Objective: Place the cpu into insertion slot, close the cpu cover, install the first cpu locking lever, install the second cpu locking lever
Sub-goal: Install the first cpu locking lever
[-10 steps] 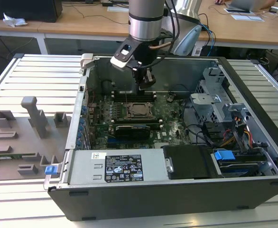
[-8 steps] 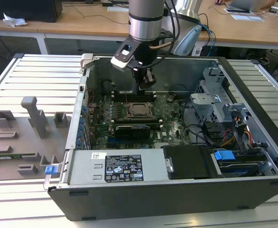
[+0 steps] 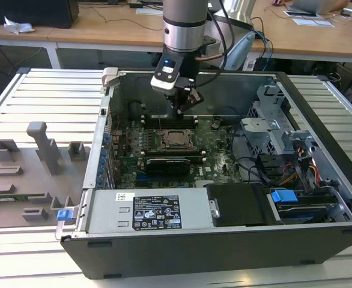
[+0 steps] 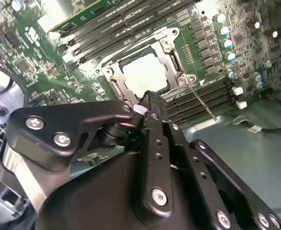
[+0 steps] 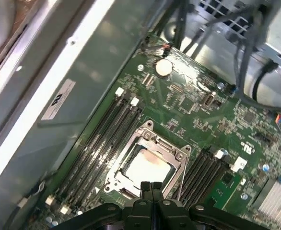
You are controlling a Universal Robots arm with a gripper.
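Closest in, along the lower edge of the exterior view, the open case [image 3: 224,255] shows its power supply [image 3: 155,211] across the front. At the exterior view's left a grey tray [image 3: 20,180] of holders lies on the slatted table [image 3: 50,90].

One step in and we're on the green board [image 3: 218,162]. Just left of the frame's centre is the slot [image 3: 167,141], and it's occupied. In both wrist views the cpu [image 4: 144,74] [image 5: 147,166] lies flat inside it, pale top showing. The cover [image 5: 156,140] is down around it, framing that top through its cut-out. One thin lever [image 4: 201,102] juts out from the cover's corner, slanting across the memory slots [image 4: 203,98].

Now the gripper [image 3: 187,103]: in the exterior view it hangs just beyond the slot's far edge, over the memory slots [image 3: 170,119]. The fingers are pressed together with nothing between them, as both wrist views show, and the tips [image 4: 147,101] [image 5: 151,186] sit right by the cover's edge. I can't tell whether they touch it.

Further right stands the grey drive cage [image 3: 272,120], and farthest back, along the top of the frame, wooden desks [image 3: 104,30].
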